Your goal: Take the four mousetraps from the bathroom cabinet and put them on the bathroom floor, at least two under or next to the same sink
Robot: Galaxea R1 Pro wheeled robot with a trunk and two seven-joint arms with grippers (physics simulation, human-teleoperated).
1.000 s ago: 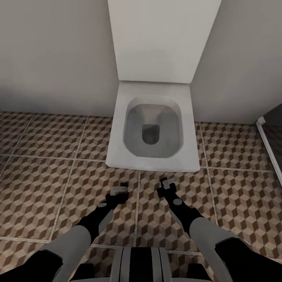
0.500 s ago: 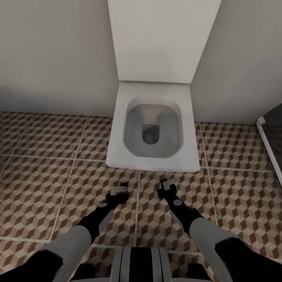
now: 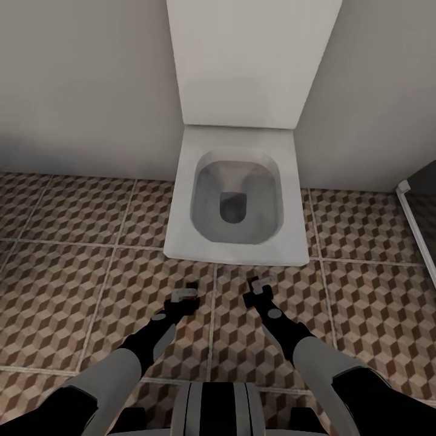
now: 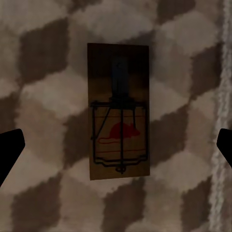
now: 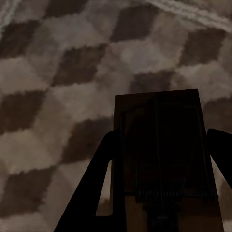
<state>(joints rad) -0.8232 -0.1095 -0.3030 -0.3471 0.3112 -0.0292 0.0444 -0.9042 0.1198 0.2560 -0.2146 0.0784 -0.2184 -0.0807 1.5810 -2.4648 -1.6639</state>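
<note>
One mousetrap [image 4: 118,130], a tan board with a black spring bar and a red printed mouse picture, lies flat on the cube-patterned bathroom floor [image 3: 72,290]. My left gripper [image 4: 118,145] hovers over it, open, its dark fingers [image 4: 10,147] spread wide on either side. Another mousetrap [image 5: 154,111] sits in shadow between the fingers of my right gripper [image 5: 162,140], which is shut on it just above the tiles. In the head view the left gripper [image 3: 186,296] and the right gripper [image 3: 257,286] both point down at the floor just in front of the toilet. The cabinet and the bathroom sink are out of view.
A white square toilet [image 3: 236,200] with its lid raised against the pale wall stands directly ahead of both grippers. A white rail [image 3: 416,225] edges a dark opening at the far right. Open tiled floor extends to the left and right of the arms.
</note>
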